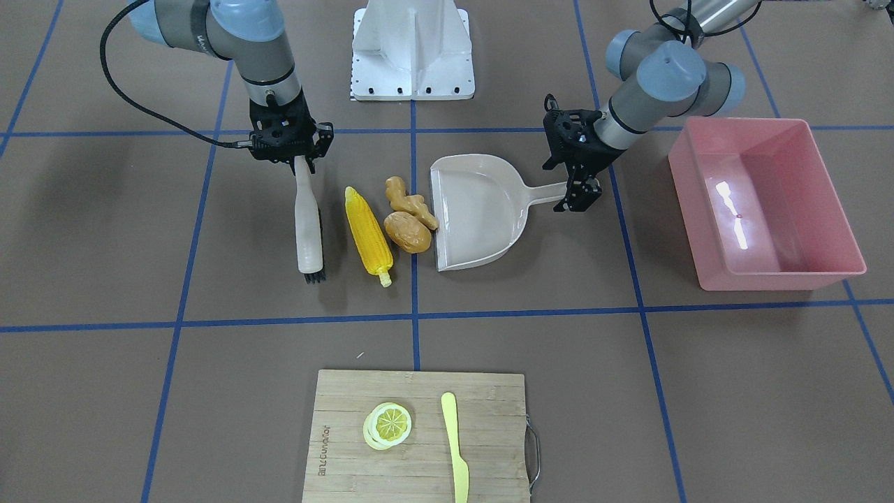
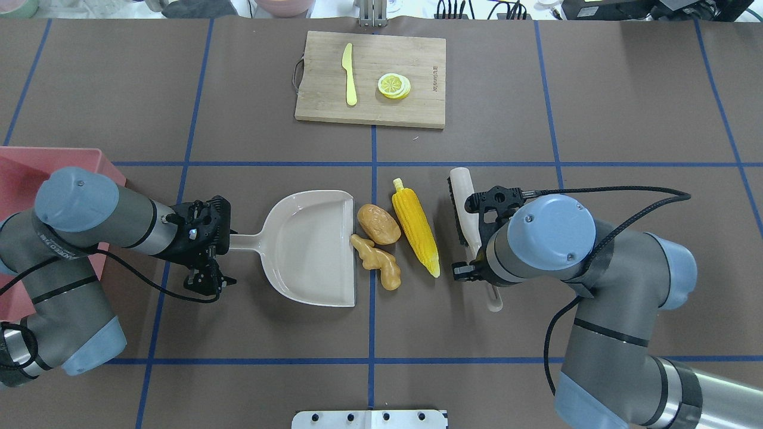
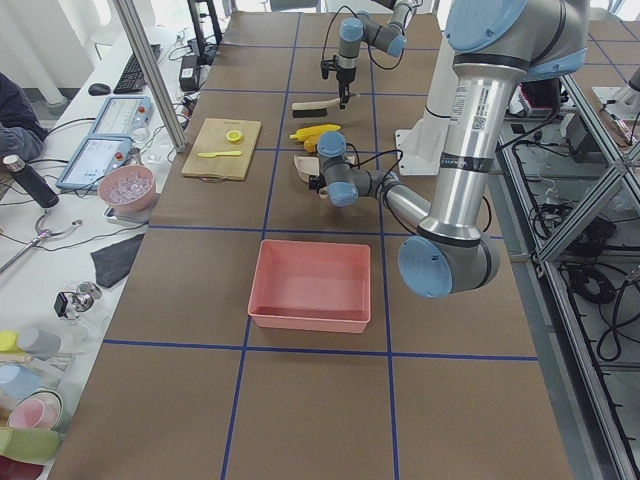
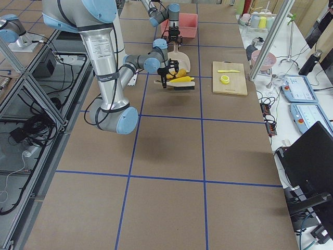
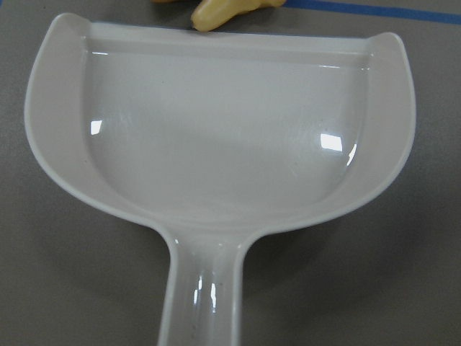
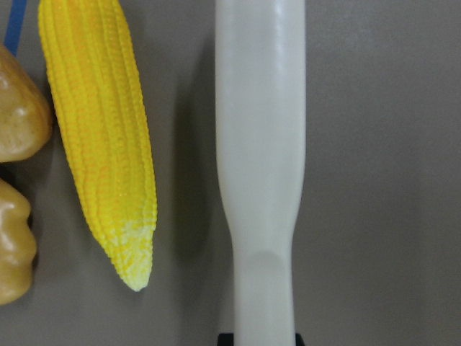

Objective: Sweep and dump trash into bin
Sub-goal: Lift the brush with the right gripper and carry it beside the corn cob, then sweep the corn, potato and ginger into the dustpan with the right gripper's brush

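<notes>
Table (image 1: 698,391) with bin (image 1: 768,279), dustpan (image 1: 482,209), corn (image 1: 368,236), ginger (image 1: 411,201), potato (image 1: 407,232), board (image 1: 349,419)

Yellow corn cob (image 1: 369,236) lies flat. Brown oval potato (image 1: 407,232) and knobbly tan ginger root (image 1: 411,202) touch each other just beside it. Pink bin (image 1: 775,279) stands upright with a glossy inside, well apart on the robot's left.

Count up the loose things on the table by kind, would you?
Toy foods: 4 (corn cob, ginger root, potato, lemon slice)
Sweeping tools: 2 (dustpan, brush)
Pink bin: 1
Yellow knife: 1
Wooden cutting board: 1
Total: 9
</notes>
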